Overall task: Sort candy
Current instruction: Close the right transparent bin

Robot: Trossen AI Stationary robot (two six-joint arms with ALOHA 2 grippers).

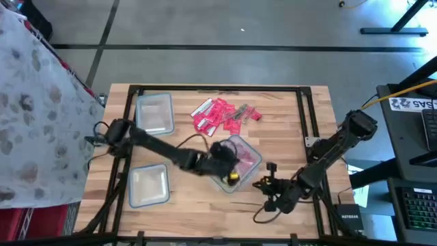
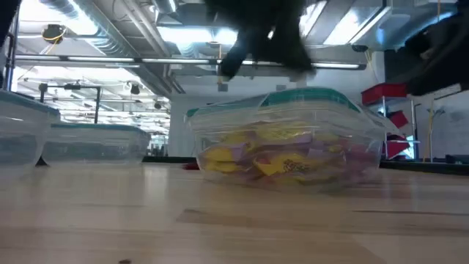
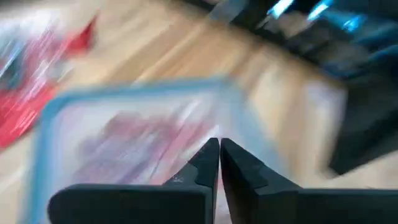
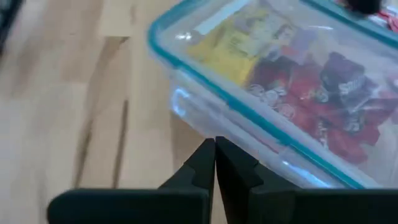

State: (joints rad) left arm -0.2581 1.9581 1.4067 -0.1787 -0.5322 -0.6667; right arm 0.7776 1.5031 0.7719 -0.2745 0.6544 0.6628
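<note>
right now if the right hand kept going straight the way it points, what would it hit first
Most likely the near side wall of the clear candy tub: the right hand, fingers shut, points at it just ahead, though depth is unclear.

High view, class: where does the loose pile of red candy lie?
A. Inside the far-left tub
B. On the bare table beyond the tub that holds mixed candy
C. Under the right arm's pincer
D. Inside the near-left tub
B: the red candy pile lies on the wooden table, outside the filled tub.
</note>
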